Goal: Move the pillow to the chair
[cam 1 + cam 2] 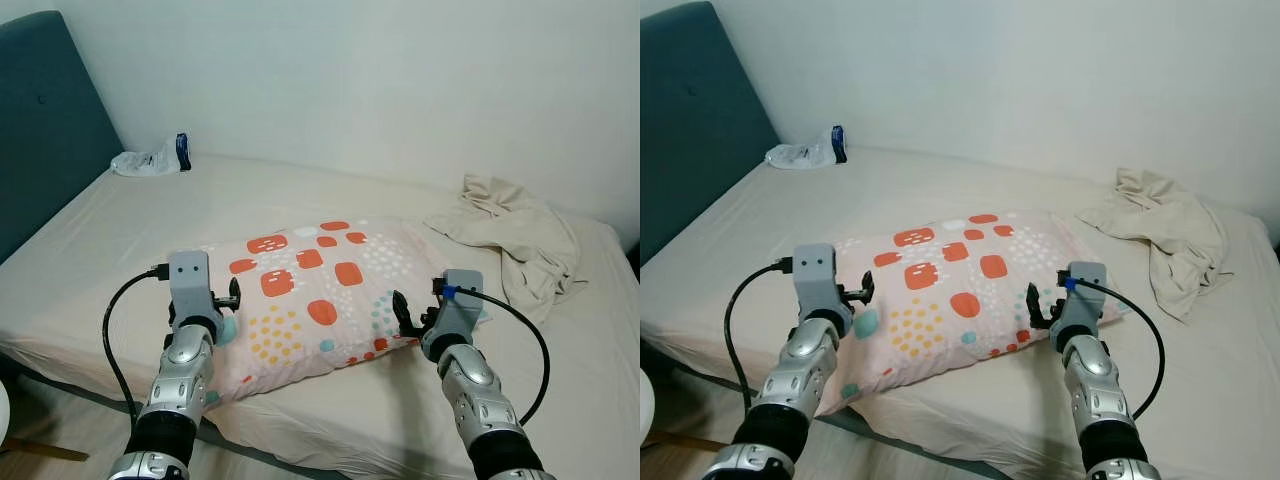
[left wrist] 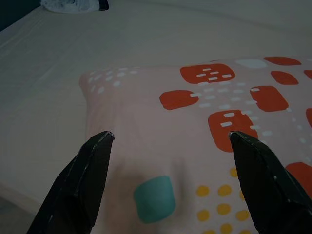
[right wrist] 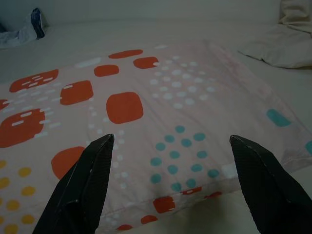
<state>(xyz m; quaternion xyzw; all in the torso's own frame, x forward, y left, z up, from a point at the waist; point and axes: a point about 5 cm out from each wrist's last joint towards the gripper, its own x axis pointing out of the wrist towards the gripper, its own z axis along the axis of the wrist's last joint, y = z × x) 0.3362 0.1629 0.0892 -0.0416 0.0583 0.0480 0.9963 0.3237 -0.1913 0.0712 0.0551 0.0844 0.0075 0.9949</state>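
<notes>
Right now the pillow lies flat on the bed, near the front edge of the mattress, its pink cover patterned with red patches and teal and yellow dots, and its long axis runs roughly across the robot's front, slightly skewed so that the right end sits a little farther back. The left gripper hovers over the pillow's near left corner and the right gripper at its near right edge, so the pillow lies directly between and just ahead of the two, the left one nearer its own end than the right one. Both wrist views look along spread black fingers with the patterned cover showing in the wide gap between them, so both grippers stand open and grip nothing. Judging from this, the coming move is a two-armed grasp, each gripper pushing forward and down onto its own end of the near edge before pinching; because the pillow is soft, an uneven pinch would likely let one end sag. Well apart from the pillow, a crumpled beige cloth lies on the far right of the bed, and a plastic bag sits by the dark headboard
</notes>
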